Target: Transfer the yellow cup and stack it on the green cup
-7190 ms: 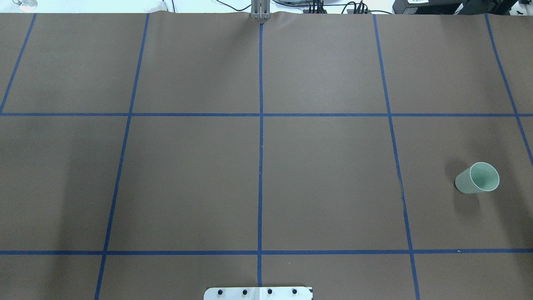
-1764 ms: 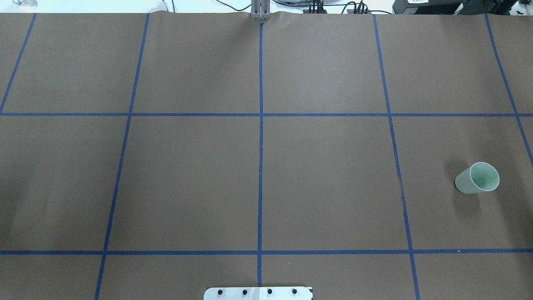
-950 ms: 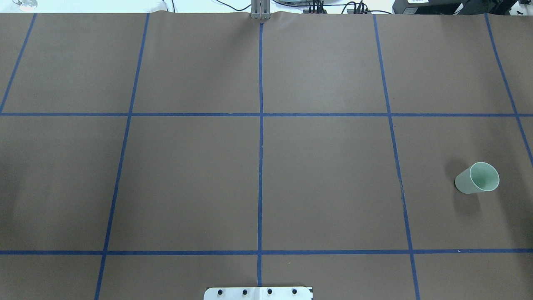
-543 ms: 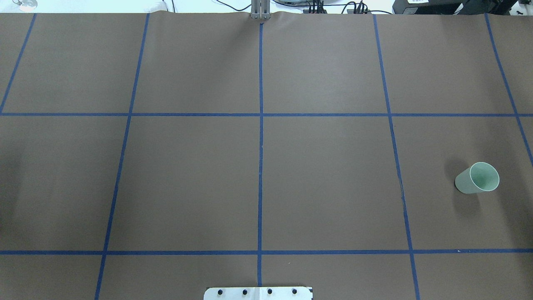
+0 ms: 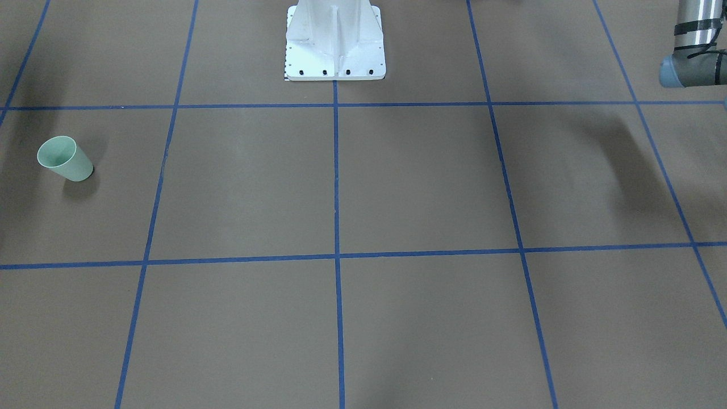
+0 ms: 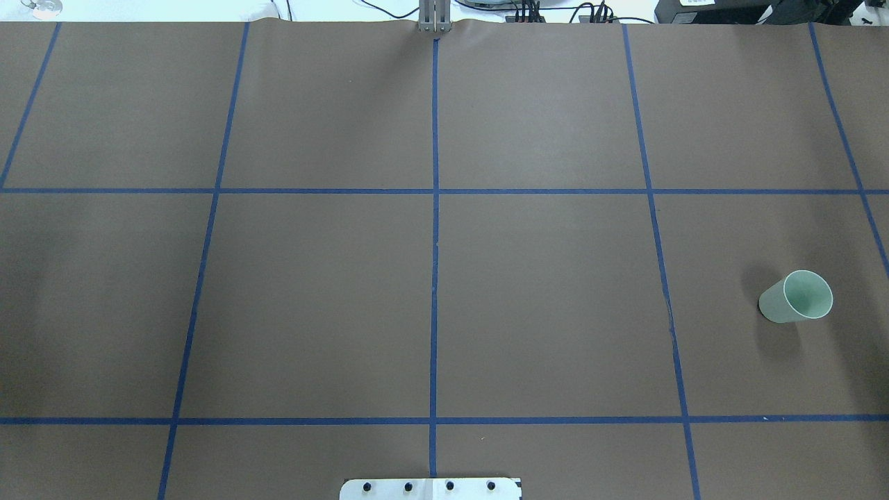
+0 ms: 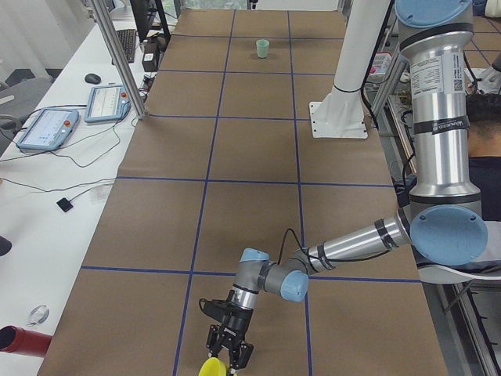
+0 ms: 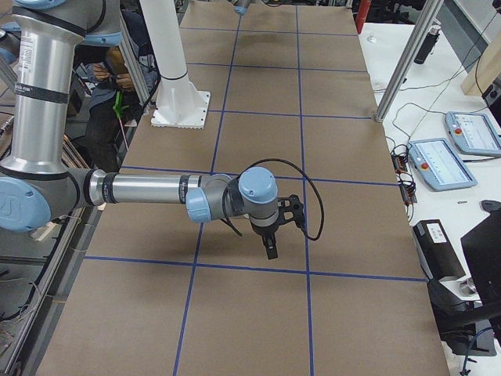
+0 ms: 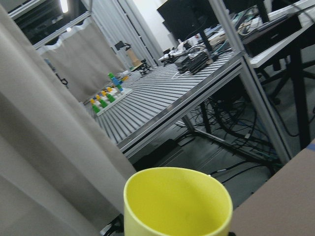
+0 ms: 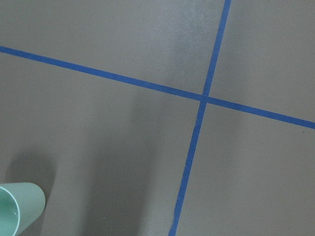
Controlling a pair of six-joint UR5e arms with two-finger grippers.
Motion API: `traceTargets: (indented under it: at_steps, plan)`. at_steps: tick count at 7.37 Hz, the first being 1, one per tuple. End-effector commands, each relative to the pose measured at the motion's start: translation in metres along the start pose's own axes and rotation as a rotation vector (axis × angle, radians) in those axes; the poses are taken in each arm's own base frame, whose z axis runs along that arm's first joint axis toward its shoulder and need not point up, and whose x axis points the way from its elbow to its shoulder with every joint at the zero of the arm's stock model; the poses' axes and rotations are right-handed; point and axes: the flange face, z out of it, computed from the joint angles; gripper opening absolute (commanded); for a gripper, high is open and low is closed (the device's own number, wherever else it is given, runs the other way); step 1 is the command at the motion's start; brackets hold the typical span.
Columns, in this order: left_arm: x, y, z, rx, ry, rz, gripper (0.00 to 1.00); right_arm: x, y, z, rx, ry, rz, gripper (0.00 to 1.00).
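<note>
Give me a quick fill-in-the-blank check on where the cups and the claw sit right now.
1. The pale mint-green plastic tumbler stands on the robot's ___ side of the brown table.
2. The bright yellow plastic tumbler shows up close in the ___ wrist view.
3. In the exterior left view, the left claw is right next to the ___ tumbler.
Missing words: right; left; yellow.
</note>
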Motion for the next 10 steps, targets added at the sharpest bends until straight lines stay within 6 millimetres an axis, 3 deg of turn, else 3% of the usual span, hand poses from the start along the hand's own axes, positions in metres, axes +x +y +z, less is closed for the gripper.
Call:
traceTargets:
  at_steps: [1, 3, 4, 7, 10]
  plan:
    - [0.028, -0.099, -0.036, 0.213, 0.244, 0.051, 0.28, 0.000, 0.002, 0.003, -0.005, -0.030, 0.009, 1.00]
    - [0.089, -0.154, -0.075, 0.286, 0.360, -0.013, 0.24, 0.000, 0.003, 0.004, -0.007, -0.041, 0.015, 1.00]
    - [0.104, -0.165, -0.091, 0.290, 0.452, -0.034, 0.23, -0.001, 0.003, 0.003, -0.007, -0.043, 0.027, 1.00]
    - [0.118, -0.164, -0.141, 0.315, 0.877, 0.104, 0.20, -0.001, 0.002, 0.003, -0.006, -0.043, 0.028, 1.00]
    - [0.098, -0.182, -0.191, 0.342, 1.269, 0.162, 0.11, -0.004, -0.004, 0.000, 0.002, -0.044, 0.054, 1.00]
